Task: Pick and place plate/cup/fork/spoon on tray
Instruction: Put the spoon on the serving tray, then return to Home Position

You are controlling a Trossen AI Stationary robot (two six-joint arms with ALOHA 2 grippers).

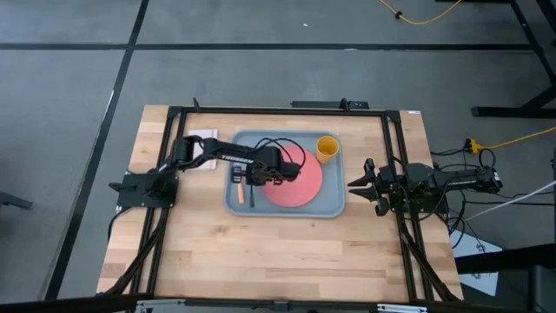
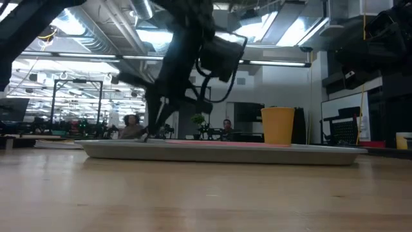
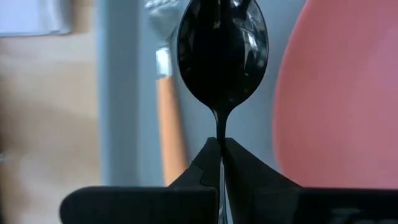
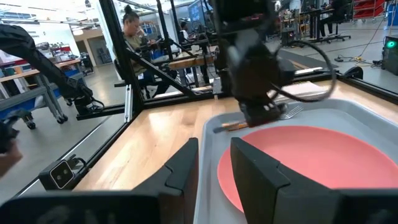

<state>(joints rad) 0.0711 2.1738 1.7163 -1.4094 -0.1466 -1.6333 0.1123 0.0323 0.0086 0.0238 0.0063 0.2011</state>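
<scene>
The grey-blue tray (image 1: 334,204) lies mid-table. On it are the coral plate (image 1: 300,187), the yellow cup (image 1: 327,148) at its far right corner, and the orange-handled fork (image 3: 171,130) along its left side. My left gripper (image 3: 221,142) hangs over the tray's left part, between fork and plate, shut on the dark spoon (image 3: 222,53). My right gripper (image 4: 214,149) waits open at the table's right edge, level, facing the tray. My left gripper pinches the spoon's thin handle (image 3: 221,132) between its two fingertips, just behind the bowl. The fingers come steeply from above and lie along the handle. The oval bowl (image 3: 222,62) sticks out beyond the fingertips, low over the tray floor; whether it touches, I cannot tell.
A small pale pad (image 1: 201,139) lies on the wood left of the tray, by the left arm. Black frame rails (image 1: 278,110) border the table. Bare wood (image 1: 278,252) stretches along the near side. People sit in the room beyond the table (image 4: 134,28).
</scene>
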